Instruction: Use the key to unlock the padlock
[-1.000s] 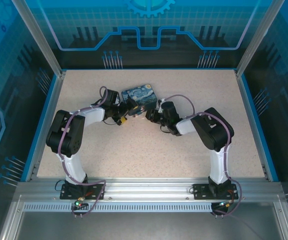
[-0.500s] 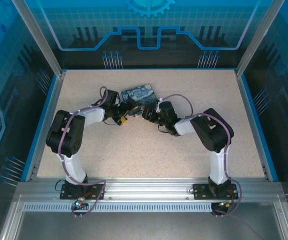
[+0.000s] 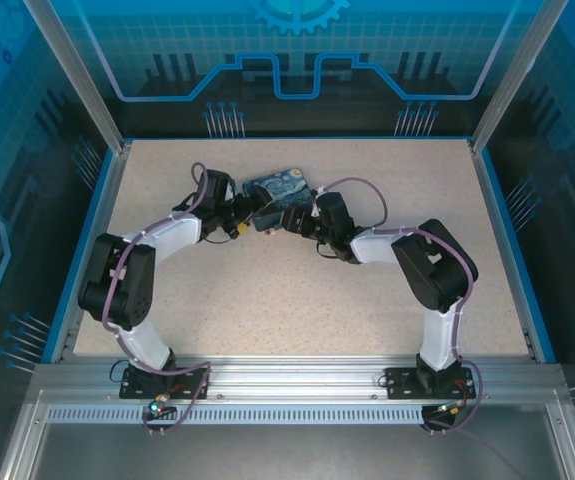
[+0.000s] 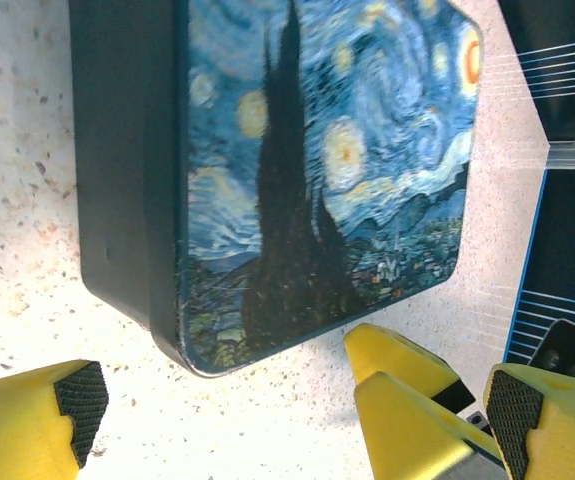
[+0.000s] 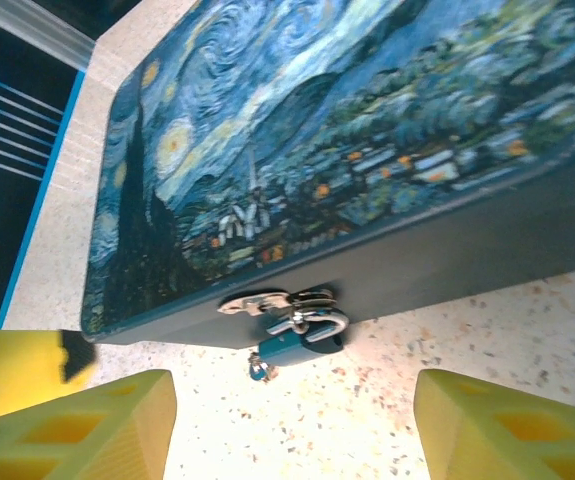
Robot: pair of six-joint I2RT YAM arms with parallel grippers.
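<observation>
Pre-grasp: left tool (image 4: 297, 415) and right tool (image 5: 289, 428) gape empty; next, right should pinch tiny dark metal key (image 5: 258, 369) under small teal silver-shackled padlock (image 5: 303, 340).

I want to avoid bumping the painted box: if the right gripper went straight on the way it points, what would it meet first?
Probably the padlock, hanging from the hasp on the near side of the box, centred ahead of the open right gripper; the box wall sits right behind it.
</observation>
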